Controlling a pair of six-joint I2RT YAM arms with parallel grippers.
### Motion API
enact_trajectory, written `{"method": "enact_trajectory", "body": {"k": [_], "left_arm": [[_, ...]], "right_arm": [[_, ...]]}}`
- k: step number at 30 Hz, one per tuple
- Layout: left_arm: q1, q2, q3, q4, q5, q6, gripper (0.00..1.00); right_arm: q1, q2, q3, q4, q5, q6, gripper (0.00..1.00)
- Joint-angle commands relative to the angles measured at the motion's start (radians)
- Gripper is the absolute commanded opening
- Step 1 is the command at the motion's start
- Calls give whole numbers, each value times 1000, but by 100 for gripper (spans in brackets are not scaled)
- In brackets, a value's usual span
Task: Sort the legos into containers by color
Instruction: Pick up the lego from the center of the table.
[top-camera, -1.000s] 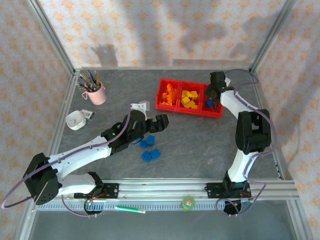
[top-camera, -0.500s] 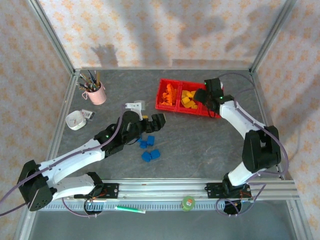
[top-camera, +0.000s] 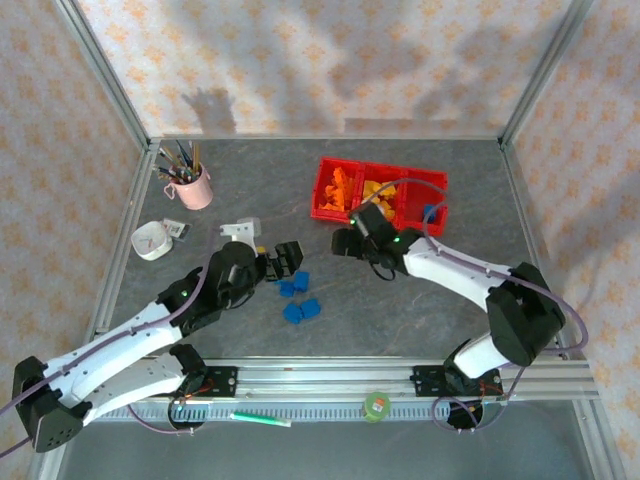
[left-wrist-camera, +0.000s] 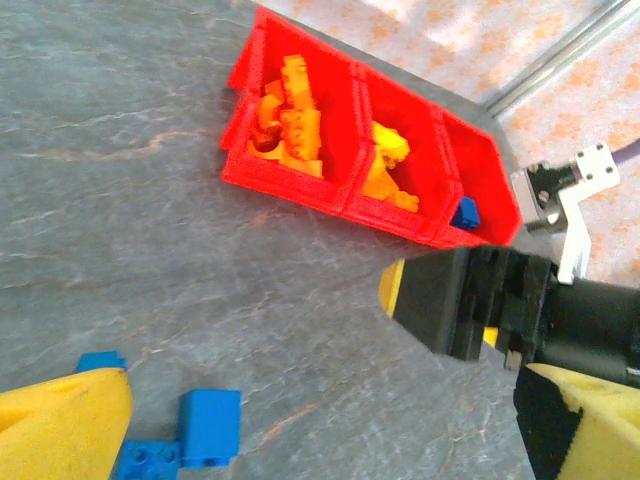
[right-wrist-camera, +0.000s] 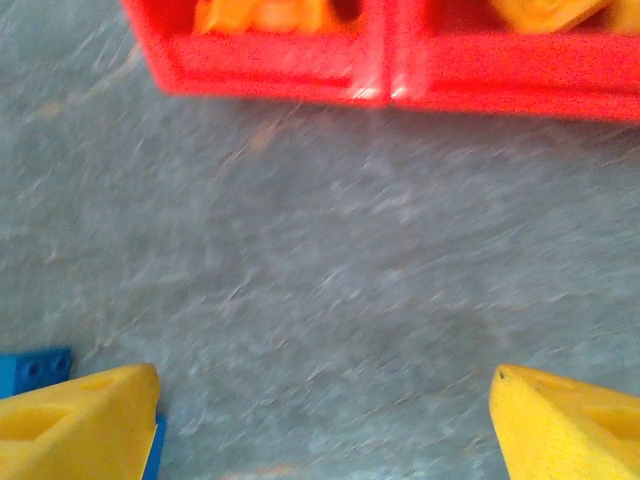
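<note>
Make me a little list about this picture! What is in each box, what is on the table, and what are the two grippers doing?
red tray: three joined boxes
left box: orange bricks
middle box: yellow bricks
right box: a blue brick
on the table: several loose blue bricks
left gripper: open, empty, next to the loose blue bricks
right gripper: open, empty, over the table in front of the red tray

Light: bright, even, from overhead.
Shadows: soft grey arm shapes on the back wall (top-camera: 330, 70).
Right wrist: smeared by motion blur, red containers (right-wrist-camera: 380, 60) gone soft.
Left wrist: crisp, table (left-wrist-camera: 150, 200) grain sharp.
</note>
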Motion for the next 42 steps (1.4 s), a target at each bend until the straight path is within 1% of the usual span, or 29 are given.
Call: {"method": "enact_trajectory", "body": {"k": [1,6,8,11,15,20,27,38,42], "left_arm": [[3,-48,-23,-95,-71,-39,99],[6,-119,-45,-158,-126,-79,99],[9,-136,-45,-182,-142,-90,99],[12,-153,-46,-201,-154,-102,99],[12,-165,-51,-204,-165,-113,99],[15,-169,-41,-210,-169,-108,99],[16,-174,-17,-236,-187,-104,99],[20,-226,-22,-258,-231,-131,99],[22,-231,-25,-265,-231,-134,99]], "right_arm": [[70,49,-21,57,6,58,87],[160,144,-1,86,-4,74,89],[180,186,14,94,-18,77,89],[217,243,60,76,5,69,89],[249,290,121,74,-2,80,88],[266,337,176,26,31,105,85],[281,302,193,9,27,114,85],[303,409,270,13,-3,104,82],[303,446,296,10,-3,100,77]]}}
